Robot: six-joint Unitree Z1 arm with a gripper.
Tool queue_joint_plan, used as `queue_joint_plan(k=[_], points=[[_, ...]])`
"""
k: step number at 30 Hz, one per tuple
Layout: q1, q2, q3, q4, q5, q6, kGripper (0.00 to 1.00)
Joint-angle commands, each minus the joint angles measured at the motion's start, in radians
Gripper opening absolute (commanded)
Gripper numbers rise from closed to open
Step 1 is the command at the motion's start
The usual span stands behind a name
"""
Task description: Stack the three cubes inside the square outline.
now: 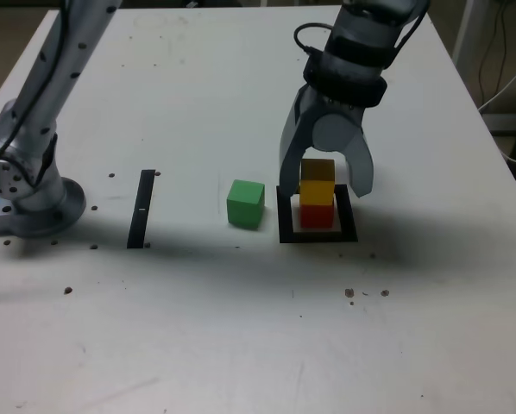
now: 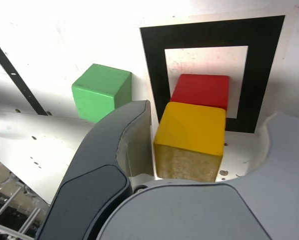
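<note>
Exterior view shows the gripper [image 1: 325, 177] hanging low over the square outline [image 1: 318, 235], with one finger on each side of the yellow cube [image 1: 317, 191]. The yellow cube sits on top of the red cube [image 1: 316, 214], and the red cube sits on the white middle of the square outline. The jaws are spread wide. In the wrist view there is a clear gap between the yellow cube [image 2: 190, 131] and the far finger, while the near finger [image 2: 122, 132] is just beside it, and I cannot tell if that one touches. So the gripper looks open and does not seem to hold anything tight. Two cubes look stacked, and one is left to go. That one is the green cube [image 1: 245, 203]. It rests on the white table [image 1: 241, 345], just beside the square outline, toward the exterior view's left. It is between the outline and the thin black strip [image 1: 141, 209]. The green cube is turned a little, so its sides do not line up with the outline. I think the next move is to lift straight up off the stack and then slide over toward the exterior view's left to reach the green cube. The gripper may need to twist a bit to match its sides. If it moves sideways too soon, a finger could knock the yellow cube off.
</note>
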Motion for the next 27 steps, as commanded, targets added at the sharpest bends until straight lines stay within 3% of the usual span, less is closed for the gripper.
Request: queue_joint_plan(k=[1,17,27], points=[[-0.002,-0.031,0.009,0.004,0.005,-0.003,1.0],[-0.002,-0.269,0.213,0.002,0.062,-0.027,1.0],[-0.002,-0.343,0.374,-0.038,0.092,-0.019,0.99]])
